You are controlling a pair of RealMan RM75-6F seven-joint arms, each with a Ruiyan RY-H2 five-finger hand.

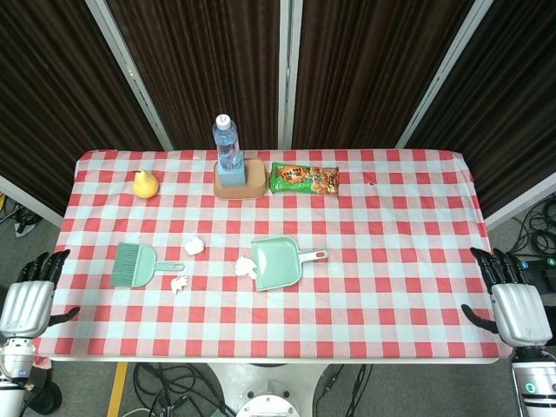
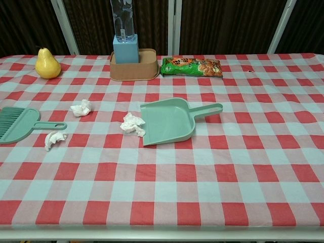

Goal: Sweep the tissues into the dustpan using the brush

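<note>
A green dustpan (image 1: 278, 261) (image 2: 168, 121) lies mid-table, handle pointing right. A green brush (image 1: 136, 265) (image 2: 19, 124) lies flat to its left, handle toward the pan. Three crumpled white tissues lie on the checked cloth: one (image 1: 244, 266) (image 2: 132, 123) touching the pan's left edge, one (image 1: 195, 246) (image 2: 81, 107) farther back, one (image 1: 179, 283) (image 2: 53, 138) just below the brush handle. My left hand (image 1: 31, 294) hangs off the table's left edge and my right hand (image 1: 510, 300) off the right edge. Both are empty with fingers apart, far from brush and pan. Neither shows in the chest view.
At the back stand a yellow pear (image 1: 145, 183) (image 2: 47, 63), a water bottle (image 1: 227, 144) on a blue block inside a brown tray (image 1: 253, 185) (image 2: 133, 71), and a green snack packet (image 1: 303, 177) (image 2: 192, 66). The red-and-white cloth (image 1: 391, 261) covers the table.
</note>
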